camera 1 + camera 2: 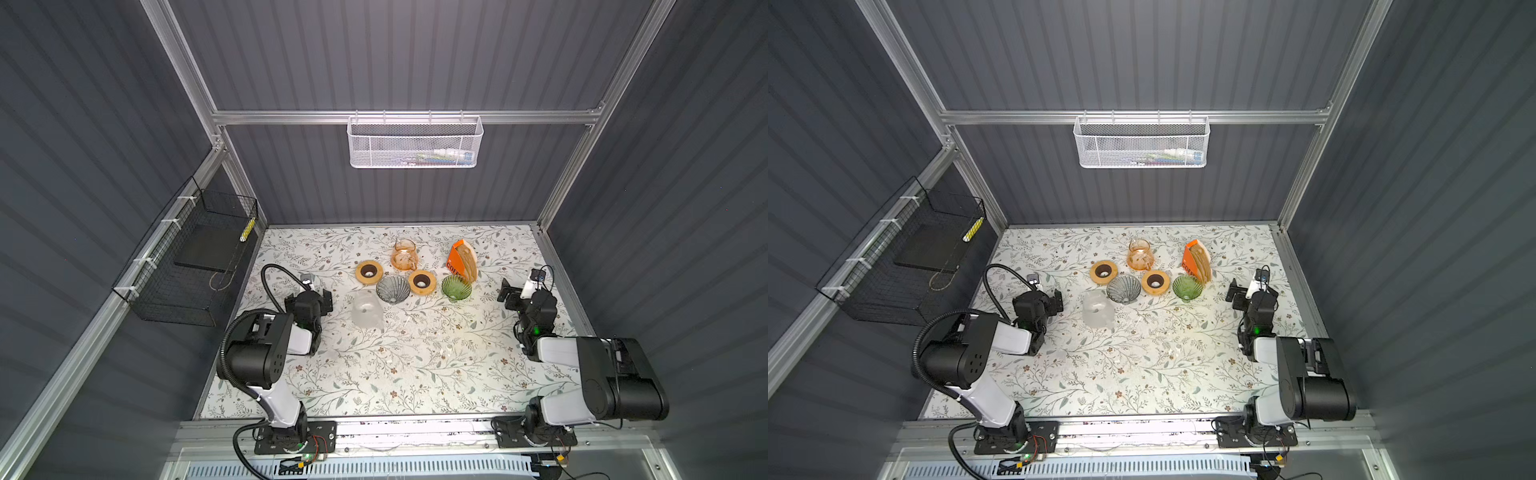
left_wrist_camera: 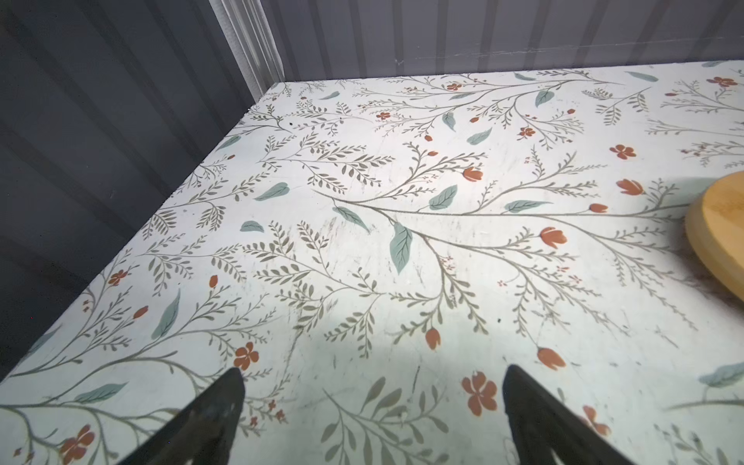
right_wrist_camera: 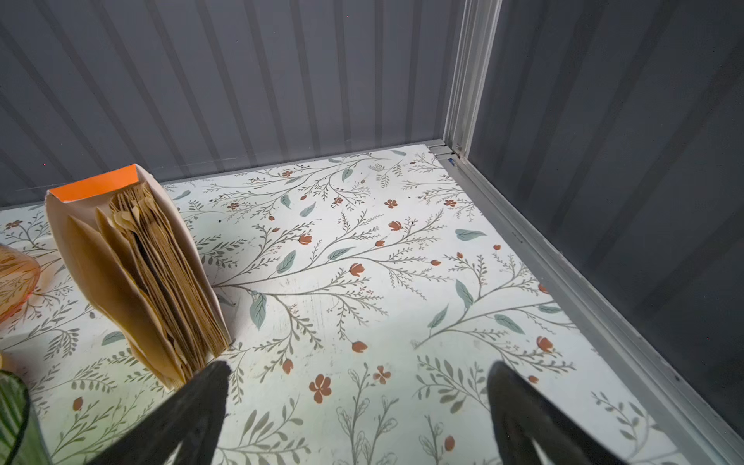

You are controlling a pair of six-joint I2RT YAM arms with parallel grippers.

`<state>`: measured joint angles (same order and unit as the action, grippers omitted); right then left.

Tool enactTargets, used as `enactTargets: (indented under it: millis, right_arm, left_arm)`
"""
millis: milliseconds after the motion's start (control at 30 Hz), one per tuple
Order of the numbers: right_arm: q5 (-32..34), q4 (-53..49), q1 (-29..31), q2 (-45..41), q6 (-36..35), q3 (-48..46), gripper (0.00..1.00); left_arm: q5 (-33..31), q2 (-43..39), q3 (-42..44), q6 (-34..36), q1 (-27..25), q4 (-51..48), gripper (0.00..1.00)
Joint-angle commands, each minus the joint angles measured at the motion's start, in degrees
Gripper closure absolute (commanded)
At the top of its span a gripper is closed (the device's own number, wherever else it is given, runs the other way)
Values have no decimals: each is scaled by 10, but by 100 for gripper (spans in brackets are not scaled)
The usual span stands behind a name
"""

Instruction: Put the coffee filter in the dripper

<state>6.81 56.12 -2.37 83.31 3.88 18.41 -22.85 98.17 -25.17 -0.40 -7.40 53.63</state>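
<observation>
Your right gripper [image 3: 358, 366] stands released and empty; the coffee filters [image 3: 161, 282] stand upright in their orange box [image 1: 455, 257] near its finger, close to the far edge of the worktop [image 1: 415, 374]. The box reads "COFF", remainder hidden. The green dripper [image 1: 456, 287] sits just beside it. Your left gripper [image 2: 373, 370]: released, empty.

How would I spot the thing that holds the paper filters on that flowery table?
Look at the far side of the flowered table, right of its middle. Behind the green glass dripper stands the filter box. It alone is orange cardboard, with brown paper filters fanning out of its open side.
</observation>
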Motion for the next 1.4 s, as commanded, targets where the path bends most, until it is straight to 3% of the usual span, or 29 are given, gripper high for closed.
enactTargets:
  millis: [0, 1067, 1133, 1267, 1367]
  right_arm:
    - [-2, 10, -1, 3, 1, -4, 1]
    - [13, 13, 2, -3, 1, -6, 1]
    - [45, -22, 15, -35, -2, -1, 3]
    - [64, -254, 26, -131, 29, 72, 9]
    - [66, -341, 44, -184, 51, 107, 15]
  left_arm:
    - [1, 2, -8, -1, 4, 8, 0]
    - [-2, 2, -6, 0, 4, 11, 0]
    - [-29, -18, -5, 2, -3, 3, 5]
    - [-52, -91, -41, 15, -22, -117, 16]
    - [-68, -133, -82, 7, -51, -206, 21]
